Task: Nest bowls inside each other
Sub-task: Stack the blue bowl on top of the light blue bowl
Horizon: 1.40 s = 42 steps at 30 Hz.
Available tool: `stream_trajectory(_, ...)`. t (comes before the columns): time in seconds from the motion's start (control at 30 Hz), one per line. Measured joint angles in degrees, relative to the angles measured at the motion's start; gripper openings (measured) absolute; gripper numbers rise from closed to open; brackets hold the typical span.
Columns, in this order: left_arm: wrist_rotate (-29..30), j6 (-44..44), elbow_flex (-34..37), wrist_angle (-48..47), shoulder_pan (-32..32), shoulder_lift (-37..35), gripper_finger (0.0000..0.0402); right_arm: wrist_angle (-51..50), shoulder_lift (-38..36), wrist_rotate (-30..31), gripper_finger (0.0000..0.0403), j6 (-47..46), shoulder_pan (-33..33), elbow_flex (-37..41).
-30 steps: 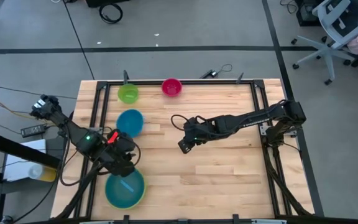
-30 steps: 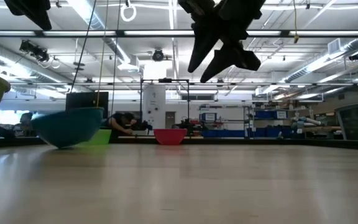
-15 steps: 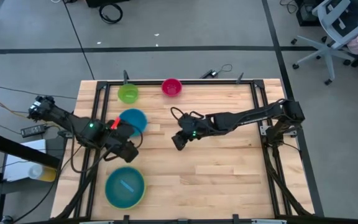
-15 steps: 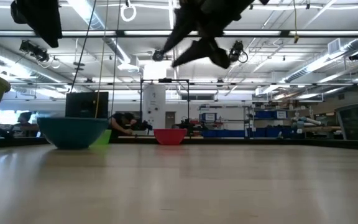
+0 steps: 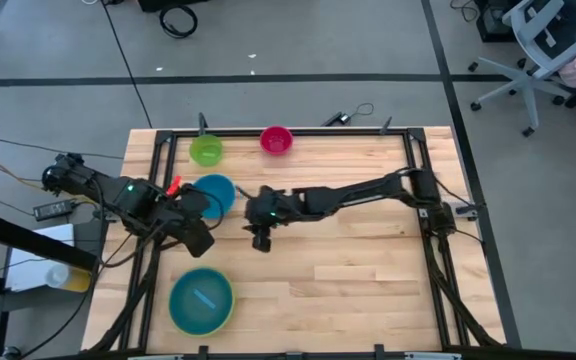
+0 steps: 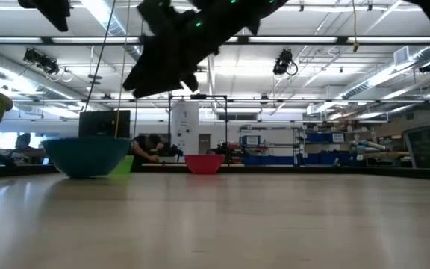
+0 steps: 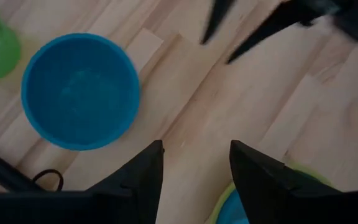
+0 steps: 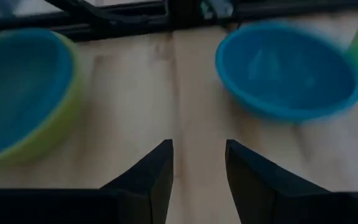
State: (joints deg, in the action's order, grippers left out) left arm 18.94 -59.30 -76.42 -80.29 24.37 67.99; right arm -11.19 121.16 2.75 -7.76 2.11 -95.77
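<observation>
Both grippers free and empty, the medium blue bowl waiting between them

The left gripper hangs spread and holding nothing, just beside the medium blue bowl, with the light blue bowl already seated in the yellow-green bowl on its other side, probably the base of the stack. The right gripper reaches across, its fingers parted on bare wood, the medium bowl ahead of it, likely the next pick. The small green bowl and the magenta-pink bowl sit beyond, at the table's far edge.
</observation>
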Motion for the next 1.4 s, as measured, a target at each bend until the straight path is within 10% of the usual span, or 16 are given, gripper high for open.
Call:
stream_trajectory(0.3, -4.66, -4.51, -0.13, -3.41, 0.01, 0.04, 0.0185, 3.84, 13.13, 2.18, 0.0169, 29.43, -2.59, -12.80)
stream_trajectory(0.77, -7.12, -6.08, -0.13, -5.62, -0.21, 0.07, 0.0185, 0.54, 22.95, -0.64, 0.0237, 35.05, -6.32, -18.84)
stream_trajectory(1.17, -6.80, -5.88, -0.13, -7.52, -1.71, 0.09, 0.0185, -6.25, 22.54, 2.00, 0.0028, 39.83, -7.50, -19.12)
stream_trajectory(1.4, -4.89, -5.93, -0.13, -9.48, -5.81, 0.09, 0.0185, -15.80, 18.45, 11.78, 0.0017, 39.29, -4.74, -18.66)
